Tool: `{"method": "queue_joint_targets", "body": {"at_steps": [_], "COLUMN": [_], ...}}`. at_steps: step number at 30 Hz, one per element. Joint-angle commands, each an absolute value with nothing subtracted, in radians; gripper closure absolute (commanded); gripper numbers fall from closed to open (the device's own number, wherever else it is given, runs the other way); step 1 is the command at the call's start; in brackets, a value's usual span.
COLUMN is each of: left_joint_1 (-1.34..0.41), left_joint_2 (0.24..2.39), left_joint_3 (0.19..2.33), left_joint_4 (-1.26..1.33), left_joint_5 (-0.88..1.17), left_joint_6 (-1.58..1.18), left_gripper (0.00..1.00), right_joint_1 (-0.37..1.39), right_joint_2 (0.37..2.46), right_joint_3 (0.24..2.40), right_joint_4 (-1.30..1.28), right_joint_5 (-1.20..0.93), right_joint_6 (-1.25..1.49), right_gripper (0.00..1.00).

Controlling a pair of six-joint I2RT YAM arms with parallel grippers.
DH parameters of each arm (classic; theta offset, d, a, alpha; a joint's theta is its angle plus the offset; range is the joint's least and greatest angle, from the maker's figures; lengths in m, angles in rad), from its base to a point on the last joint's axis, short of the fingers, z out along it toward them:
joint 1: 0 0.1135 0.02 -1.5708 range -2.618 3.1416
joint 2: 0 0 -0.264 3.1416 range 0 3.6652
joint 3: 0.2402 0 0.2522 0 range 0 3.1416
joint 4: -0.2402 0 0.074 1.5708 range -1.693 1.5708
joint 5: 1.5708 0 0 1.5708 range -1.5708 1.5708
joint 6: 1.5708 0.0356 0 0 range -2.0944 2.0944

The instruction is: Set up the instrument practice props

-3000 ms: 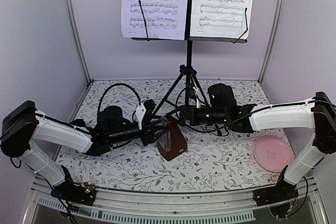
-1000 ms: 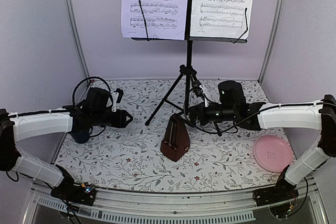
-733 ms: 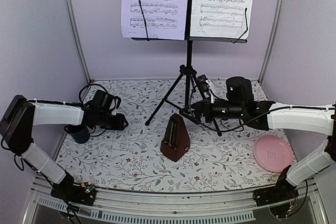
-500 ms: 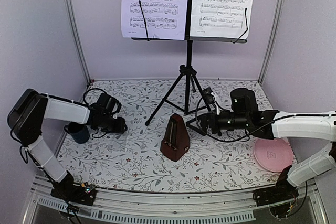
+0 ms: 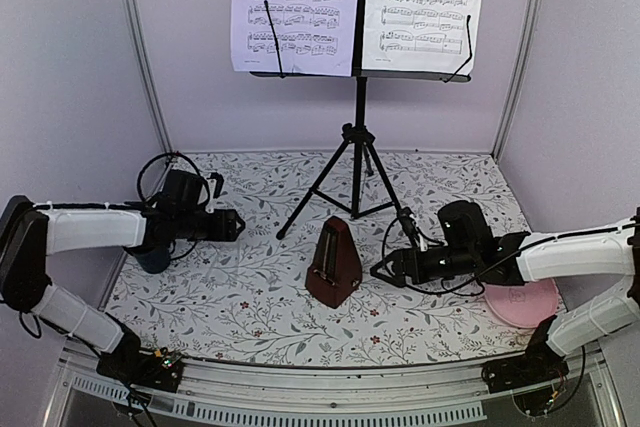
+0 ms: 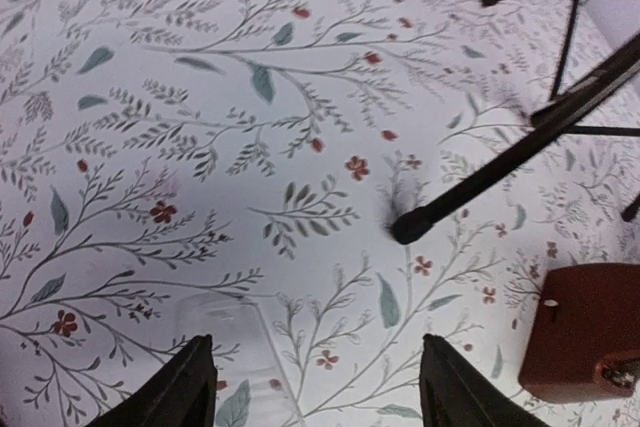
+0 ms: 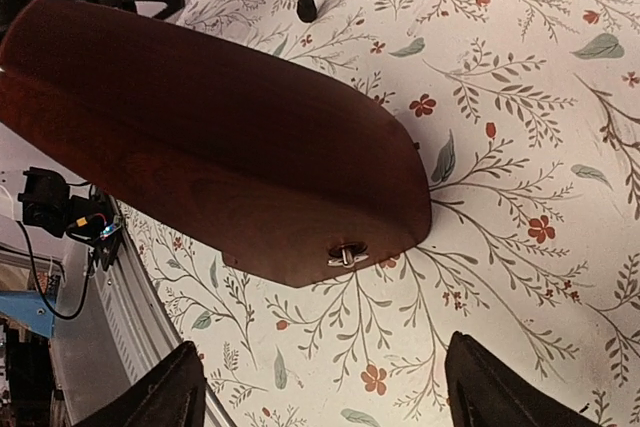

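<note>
The black tripod music stand (image 5: 358, 137) stands at the back middle with two white sheets of printed music (image 5: 296, 9) on its desk. The dark-red wooden metronome (image 5: 332, 261) stands upright on the floral cloth in front of the stand; it also shows in the right wrist view (image 7: 220, 137) and the left wrist view (image 6: 588, 330). My left gripper (image 5: 238, 225) is open and empty, low over the cloth at the left. My right gripper (image 5: 380, 272) is open and empty, just right of the metronome, apart from it.
A dark blue mug (image 5: 152, 255) sits at the left edge behind my left arm. A pink plate (image 5: 525, 299) lies at the right, partly under my right arm. A tripod foot (image 6: 410, 228) rests ahead of the left gripper. Purple walls enclose the table.
My right gripper has drawn back toward the near right, away from the stand's legs, and lowered beside the metronome. My left arm has drawn well back to the left. The metronome has stayed put.
</note>
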State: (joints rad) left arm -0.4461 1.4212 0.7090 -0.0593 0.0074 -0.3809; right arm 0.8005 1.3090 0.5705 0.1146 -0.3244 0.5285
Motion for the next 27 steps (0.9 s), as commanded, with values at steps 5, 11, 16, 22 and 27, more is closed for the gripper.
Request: {"method": "queue_joint_targets", "body": {"at_steps": [5, 11, 16, 22, 27], "left_joint_1": [-0.581, -0.666, -0.689, -0.692, -0.695], "left_joint_2": [1.341, 1.462, 1.49, 1.509, 1.512], "left_joint_3": [0.465, 0.478, 0.478, 0.472, 0.467], "left_joint_4": [0.455, 0.529, 0.554, 0.558, 0.568], "left_joint_5": [0.228, 0.214, 0.198, 0.181, 0.194], "left_joint_6": [-0.345, -0.358, -0.37, -0.364, -0.362], "left_gripper": [0.42, 0.46, 0.47, 0.47, 0.47], "right_joint_1": [0.832, 0.834, 0.827, 0.805, 0.791], "right_joint_2": [1.521, 1.654, 1.714, 1.801, 1.836], "right_joint_3": [0.663, 0.751, 0.823, 0.918, 0.978], "right_joint_4": [0.237, 0.25, 0.244, 0.261, 0.286], "right_joint_5": [-0.309, -0.285, -0.249, -0.276, -0.335], "right_joint_6": [0.595, 0.601, 0.575, 0.531, 0.483], "right_gripper": [0.43, 0.52, 0.54, 0.55, 0.49]}}
